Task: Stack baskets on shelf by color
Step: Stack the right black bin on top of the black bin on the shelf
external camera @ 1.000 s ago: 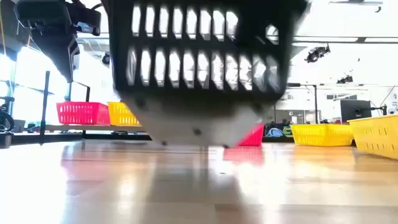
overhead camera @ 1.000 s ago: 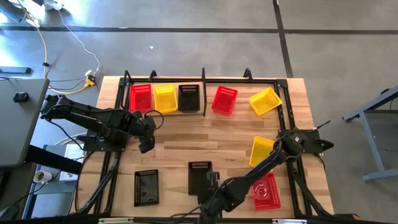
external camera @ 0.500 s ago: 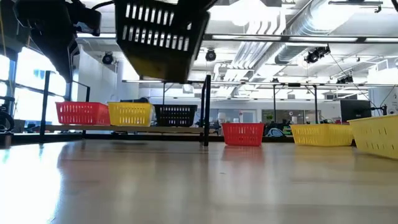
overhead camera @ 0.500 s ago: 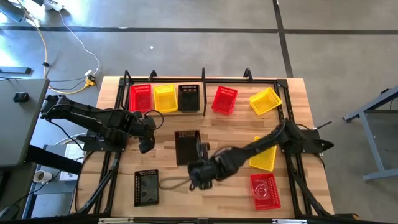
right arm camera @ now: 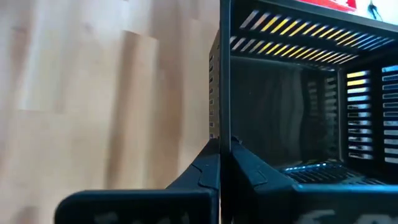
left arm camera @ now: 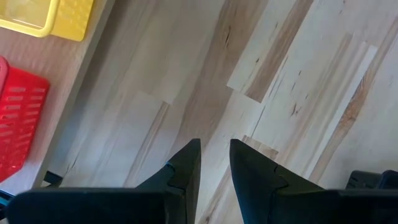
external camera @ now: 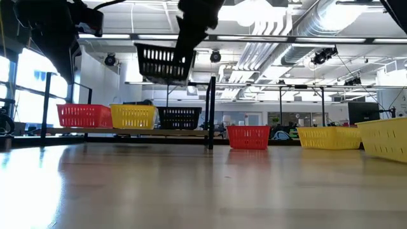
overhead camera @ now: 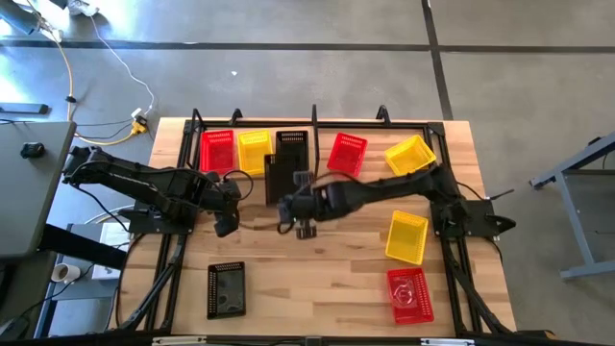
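My right gripper [overhead camera: 294, 192] is shut on a black basket [overhead camera: 279, 180] held in the air just in front of the shelf [overhead camera: 315, 135]. In the low view this basket [external camera: 164, 62] hangs above the shelf, where a red basket [overhead camera: 218, 151], a yellow basket [overhead camera: 255, 151] and a black basket [overhead camera: 292, 146] stand side by side on their bottoms. My left gripper [overhead camera: 227, 213] hovers over the table's left part, near the shelf. Its fingers [left arm camera: 186, 168] stand a little apart with nothing between them. My right gripper pinches one side wall of the black basket at its rim [right arm camera: 224, 134], one finger outside the basket and one inside. The fingers come slanting down from the table's right side. The basket is lifted clear, its opening facing up and tipped somewhat.
A red basket [overhead camera: 347, 154] and a yellow basket [overhead camera: 409, 156] sit askew on the table, to the right of the shelf. On the table also lie a yellow basket [overhead camera: 405, 236], a red basket [overhead camera: 410, 294] at the near right, and a black basket [overhead camera: 226, 288] at the near left.
My right gripper has carried the black basket from the table's near edge toward the far edge and a little left, up to the shelf, rising and rolling as it went. The basket has stayed clear of the table throughout.
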